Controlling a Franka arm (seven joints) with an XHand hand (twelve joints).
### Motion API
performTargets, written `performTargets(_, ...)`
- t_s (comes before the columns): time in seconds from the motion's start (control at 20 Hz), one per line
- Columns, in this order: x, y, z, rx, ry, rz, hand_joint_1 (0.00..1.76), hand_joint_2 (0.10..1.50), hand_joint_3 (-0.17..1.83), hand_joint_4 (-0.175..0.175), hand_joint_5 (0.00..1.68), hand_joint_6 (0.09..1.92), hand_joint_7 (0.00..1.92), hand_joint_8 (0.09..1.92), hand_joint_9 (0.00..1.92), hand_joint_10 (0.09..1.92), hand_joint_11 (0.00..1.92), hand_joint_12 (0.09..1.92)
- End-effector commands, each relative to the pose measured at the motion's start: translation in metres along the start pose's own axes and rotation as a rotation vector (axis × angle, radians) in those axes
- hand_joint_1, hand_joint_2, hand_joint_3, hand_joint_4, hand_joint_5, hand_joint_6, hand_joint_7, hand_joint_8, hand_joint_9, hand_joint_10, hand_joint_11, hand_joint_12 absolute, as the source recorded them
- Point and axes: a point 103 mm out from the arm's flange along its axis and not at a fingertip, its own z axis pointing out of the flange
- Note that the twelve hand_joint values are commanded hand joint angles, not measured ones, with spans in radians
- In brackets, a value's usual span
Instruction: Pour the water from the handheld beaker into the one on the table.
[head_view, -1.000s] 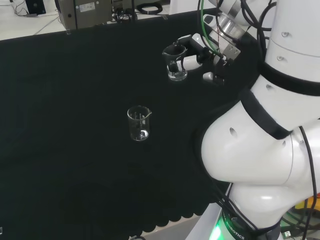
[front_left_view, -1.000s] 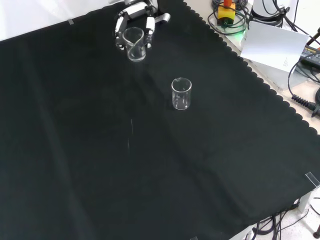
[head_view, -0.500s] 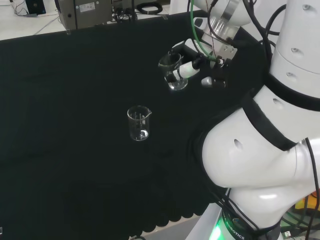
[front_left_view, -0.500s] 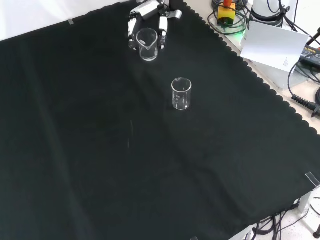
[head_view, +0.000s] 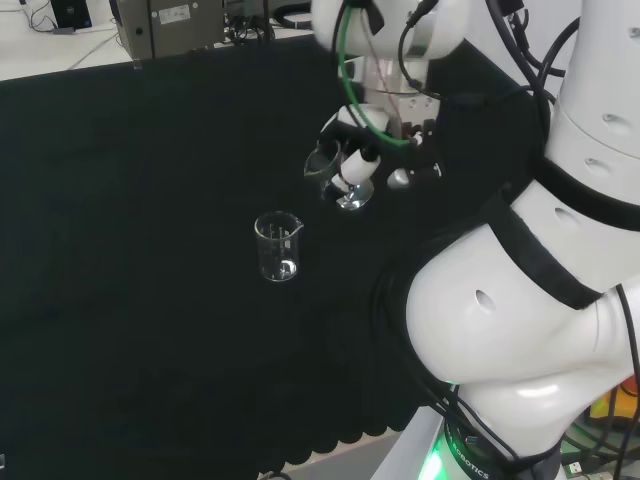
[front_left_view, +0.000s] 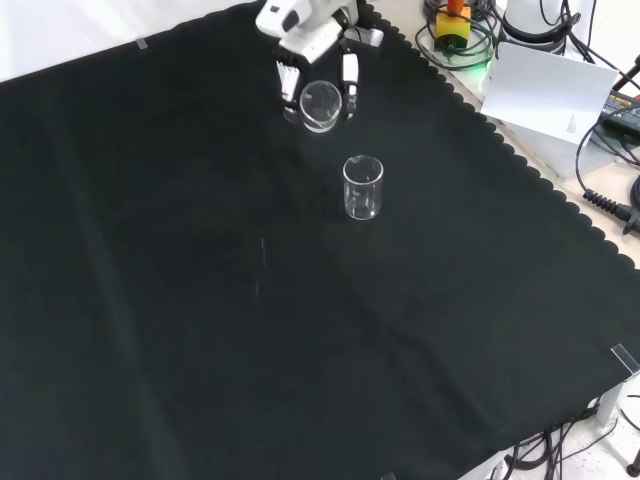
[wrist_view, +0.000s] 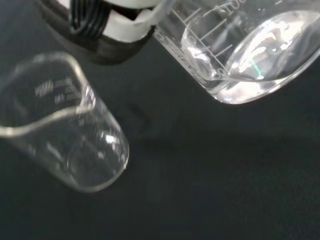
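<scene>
handheld beaker (head_view: 335, 178) tilted with water, hand (front_left_view: 318, 62) fingers curled round it

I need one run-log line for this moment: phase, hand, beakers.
phase: approach to pour | hand: shut on held beaker, tilted, water inside | table beaker: upright on cloth, apart from held beaker | pouring: not yet

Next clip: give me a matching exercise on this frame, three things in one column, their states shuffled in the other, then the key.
Things:
1. handheld beaker
2. beaker on the table
3. hand

States:
A. stands upright on the black cloth, apart from the hand
B. curled round a glass vessel
C. tilted in the air, water pooled in its lower side

Pairs: 1-C, 2-A, 3-B
</scene>
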Motion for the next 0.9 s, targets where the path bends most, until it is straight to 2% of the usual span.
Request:
performTargets(0.05, 0.028, 0.001, 0.009, 0.073, -0.158, -0.059, 1.42, 1.02, -0.17, -0.175, 1.33, 0.42, 1.28, 0.49, 1.59, 0.09, 1.28, 0.93)
performTargets(0.4, 0.036, 0.0, 0.012, 0.124, -0.266, -0.068, 1.42, 1.02, -0.17, -0.175, 1.33, 0.41, 1.28, 0.49, 1.59, 0.09, 1.28, 0.93)
performTargets(0.9, 0.049, 0.0, 0.014, 0.168, -0.36, -0.062, 1.42, 1.02, -0.17, -0.175, 1.33, 0.41, 1.28, 0.48, 1.58, 0.09, 1.28, 0.94)
